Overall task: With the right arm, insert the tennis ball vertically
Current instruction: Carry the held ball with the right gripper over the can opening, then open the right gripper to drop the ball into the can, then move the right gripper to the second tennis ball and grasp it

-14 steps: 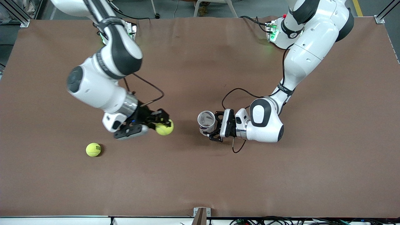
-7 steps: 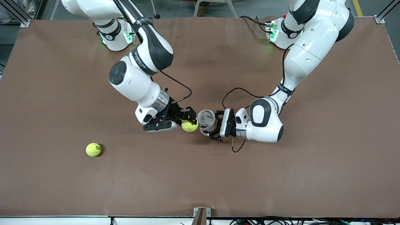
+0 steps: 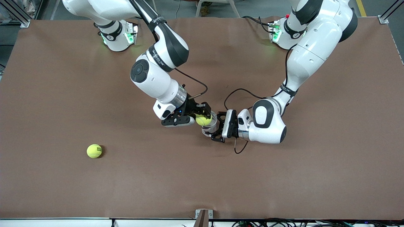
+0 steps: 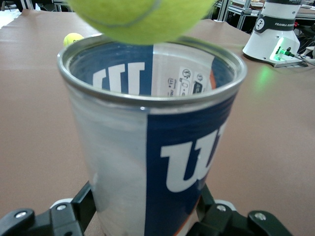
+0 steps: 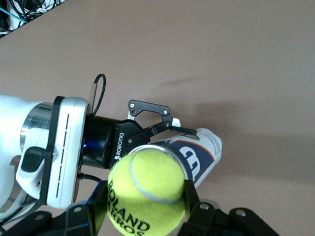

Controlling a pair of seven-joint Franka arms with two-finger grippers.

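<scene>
Front view, reading across from the right arm's end: a loose tennis ball (image 3: 94,151) lies on the brown worktop (image 3: 202,176), well apart from both arms and nearer the front camera than either gripper. At mid-worktop the right gripper (image 3: 204,117), slim and all black, is clamped on a second tennis ball (image 3: 203,120) and holds it directly over the open mouth of a ball can (image 3: 210,125). The can is clear-walled with a blue printed label and a metal rim; it stands mouth-up, clasped around its lower body by the left gripper (image 3: 216,129), whose fingers (image 4: 74,216) press on both sides of the can. Left wrist view: the can interior (image 4: 157,73) holds nothing that can be seen, and the held ball (image 4: 140,17) sits just above the rim, not yet inside. Right wrist view: the ball (image 5: 146,194) covers most of the can mouth, with the black fingers (image 5: 189,199) against its sides. Both arm bases (image 3: 115,36) show green lights at the worktop's farther edge. Cables (image 3: 284,222) run along the floor at the worktop's nearer edge.
</scene>
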